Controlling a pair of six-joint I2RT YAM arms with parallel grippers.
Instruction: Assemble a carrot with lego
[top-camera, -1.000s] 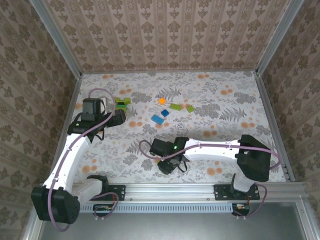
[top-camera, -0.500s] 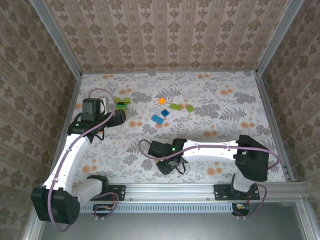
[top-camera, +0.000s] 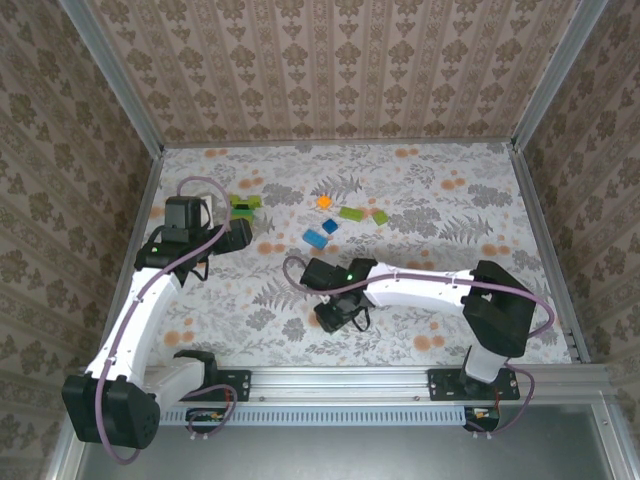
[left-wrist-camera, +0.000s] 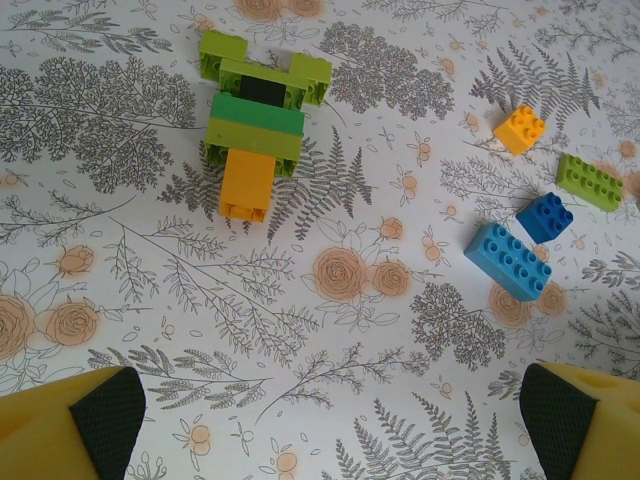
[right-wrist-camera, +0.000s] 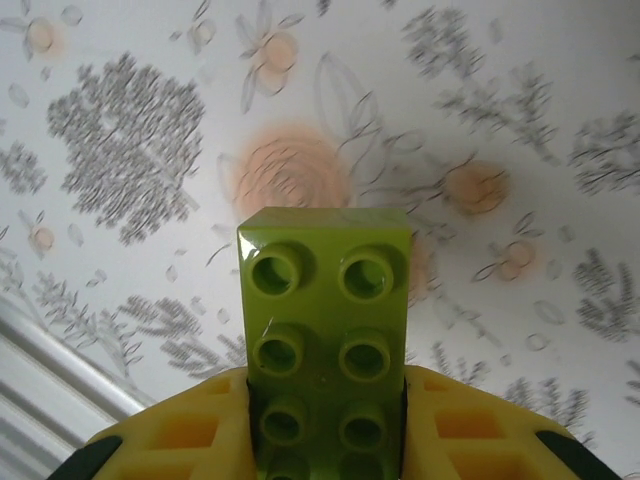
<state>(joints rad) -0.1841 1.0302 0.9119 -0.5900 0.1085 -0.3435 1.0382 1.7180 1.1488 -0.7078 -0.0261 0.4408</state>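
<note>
Lime plastic sits clenched between the yellow pads of the right claw (right-wrist-camera: 325, 440): a long lime brick (right-wrist-camera: 325, 320), studs facing the wrist camera, apparently held clear of the table (top-camera: 440, 180) near the front rail. Over at the far left lies the carrot (left-wrist-camera: 255, 125), flat on the floral cover. It has a lime crossbar at the top, dark green and lime bricks under that, and an orange tip pointing toward the near edge. The left claw (left-wrist-camera: 330, 420) hovers on the near side of it, spread wide and gripping nothing.

To my eye the carrot is largely built, with top, body and tip all joined. What seems left is carrying the lime brick across and pressing it on, and the two are well apart. An orange brick (left-wrist-camera: 520, 128), two green bricks (left-wrist-camera: 590, 182) and two blue bricks (left-wrist-camera: 508, 260) lie loose mid-table. Whether any belong on the build I cannot tell.
</note>
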